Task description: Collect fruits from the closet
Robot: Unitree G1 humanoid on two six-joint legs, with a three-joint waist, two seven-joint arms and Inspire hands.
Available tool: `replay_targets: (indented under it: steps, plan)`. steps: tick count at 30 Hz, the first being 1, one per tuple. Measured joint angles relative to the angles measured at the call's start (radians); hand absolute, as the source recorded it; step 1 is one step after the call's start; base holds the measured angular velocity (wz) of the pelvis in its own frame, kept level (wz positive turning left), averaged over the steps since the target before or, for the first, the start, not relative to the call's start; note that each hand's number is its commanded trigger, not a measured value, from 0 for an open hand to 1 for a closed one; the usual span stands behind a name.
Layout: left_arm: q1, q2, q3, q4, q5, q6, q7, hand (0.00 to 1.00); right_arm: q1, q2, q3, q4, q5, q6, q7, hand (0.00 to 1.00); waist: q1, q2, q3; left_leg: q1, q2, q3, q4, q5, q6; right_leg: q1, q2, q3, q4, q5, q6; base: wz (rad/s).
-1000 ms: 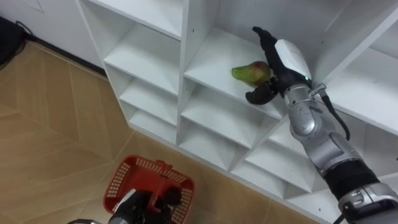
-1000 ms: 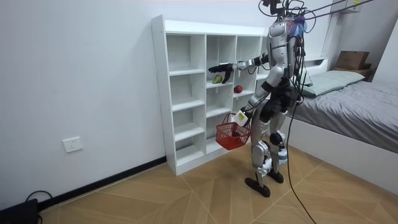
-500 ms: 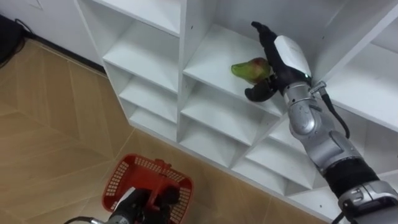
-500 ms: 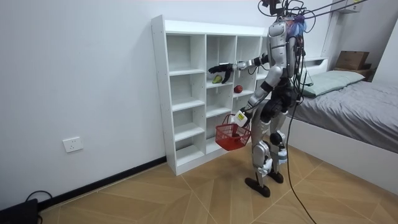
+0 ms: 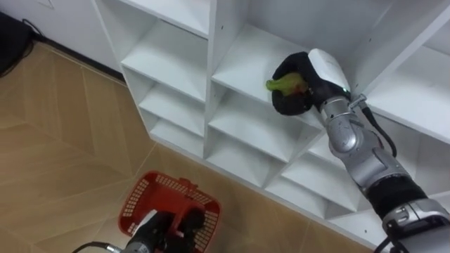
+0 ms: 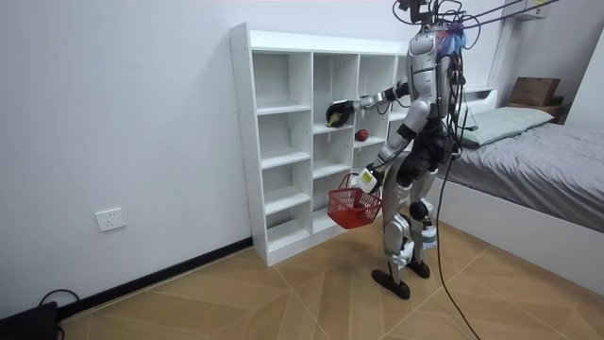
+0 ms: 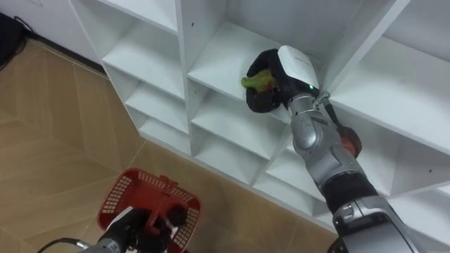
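Now: Fruit Wrapped, Draw It Clear of the Shelf

In the left eye view, the right hand (image 5: 302,88) has its dark fingers curled round a green, red-blushed pear-shaped fruit (image 5: 281,85). The fruit sits in that grasp just above the board of a middle compartment in the white open-fronted shelf closet (image 5: 211,77). Lower down, the left hand (image 5: 167,230) is closed on the handle of a red plastic mesh basket (image 5: 144,200), which hangs over the wood floor.

In the right eye view, the fruit's green end pokes out past the fingers on the left. The hold therefore looks partial, and it is probably worth firming it up before any lift. A small round red fruit (image 7: 349,144) shows behind the forearm, in a lower compartment.

In the room view, the robot stands upright facing the closet with its right arm stretched into the compartment. The basket hangs low at its side, near the shelves.

The sensible move is likely to pull the fruit straight back, clear of the white uprights. The arm can then swing down over the basket and release low inside the rim, so the fruit does not bounce out.
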Motion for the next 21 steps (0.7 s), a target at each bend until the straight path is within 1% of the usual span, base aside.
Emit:
replay_targets:
  steps: [3,12,18,21]
  plan:
    - [-0.002,-0.002,0.000,0.000,0.000,-0.005,0.000,1.00,-0.006,0.000,-0.002,0.002,0.011,0.001,0.004,1.00,-0.001,0.000,0.0005,0.000,0.000,0.001,-0.002,0.000,0.000,-0.001,0.000,0.000,-0.001,0.000,0.000,0.00]
    - [-0.013,-0.002,0.003,0.000,0.000,-0.005,0.001,1.00,-0.014,-0.003,-0.020,-0.004,0.027,-0.002,0.041,1.00,-0.003,-0.003,0.0021,-0.005,0.000,0.001,-0.006,0.000,0.000,-0.006,0.001,-0.001,-0.003,0.000,0.000,0.00]
    - [-0.018,-0.002,0.003,0.007,0.000,-0.005,0.001,1.00,-0.029,-0.003,-0.019,-0.004,0.027,-0.010,0.058,1.00,-0.018,-0.004,0.0031,-0.016,0.000,0.001,-0.006,0.000,0.000,-0.016,0.001,-0.001,-0.003,0.000,0.000,0.00]
    - [-0.023,-0.002,0.003,0.009,0.000,-0.005,0.001,1.00,-0.031,-0.003,-0.019,-0.004,0.027,-0.012,0.058,1.00,-0.020,-0.005,0.0060,-0.016,0.000,0.001,-0.006,0.000,0.000,-0.016,0.001,-0.001,-0.003,0.000,0.000,0.00]
